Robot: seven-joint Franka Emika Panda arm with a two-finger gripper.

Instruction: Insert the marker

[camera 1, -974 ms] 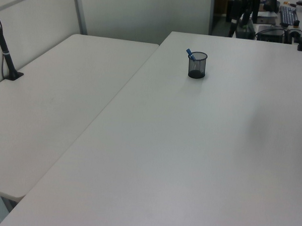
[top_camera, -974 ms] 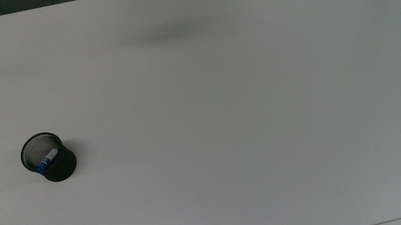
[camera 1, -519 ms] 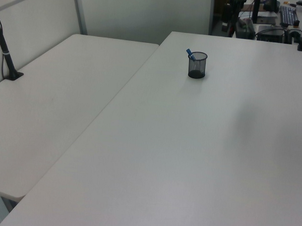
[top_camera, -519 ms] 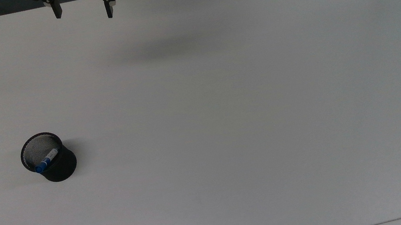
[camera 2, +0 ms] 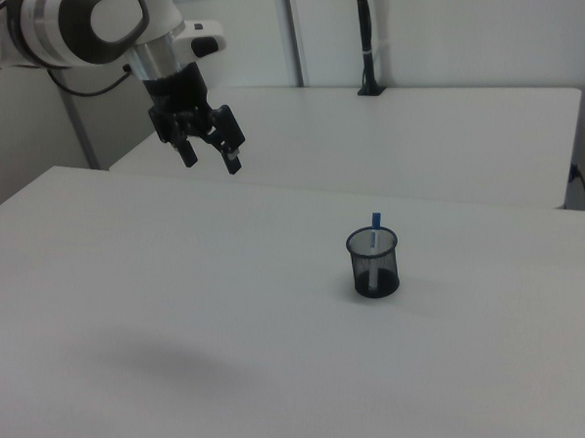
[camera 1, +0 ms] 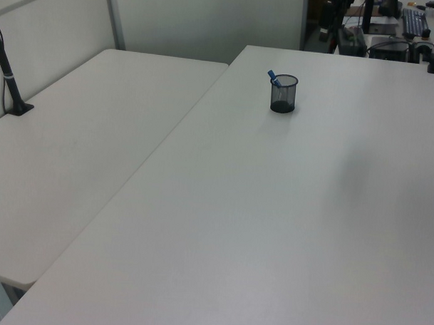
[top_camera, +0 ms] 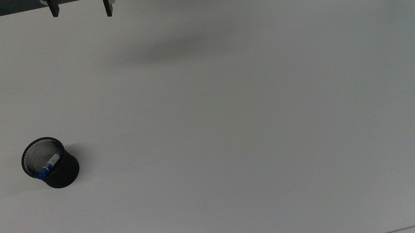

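1. Starting at the top view's left: the black wire-mesh cup [top_camera: 50,162] is sitting on the wide white table [top_camera: 231,108], and the slim white-barrelled marker with the blue cap [top_camera: 47,166] is already lying inside it, leaning against the rim with the blue end poking out toward the top view's lower left.

2. Moving right and up in the top view, the black two-finger gripper [top_camera: 80,6] is hanging at the table's far edge, fingers spread wide with nothing between them. Empty-handed, folks.

3. In the left view the cup [camera 1: 283,93] is standing well out on the table, the marker's blue tip [camera 1: 274,77] peeking over the rim on the left view's left side.

4. The right view is telling the clearest story: the gripper [camera 2: 209,155] is hovering high above the table on the right view's left, released and carrying nothing, while the cup [camera 2: 373,264] is standing well apart, lower and toward the right view's right, with the marker [camera 2: 375,236] rising nearly upright out of it.

5. The key relation: the marker's long axis is running steeply up through the cup's mouth, only slightly tilted, and it lies well away from the hand, down and across the table.

6. My read: the insertion is looking finished, with the marker seated in the cup and the hand clear of it. Nothing seems left for the arm to do but stay away; the only risk I see is bumping the light cup.
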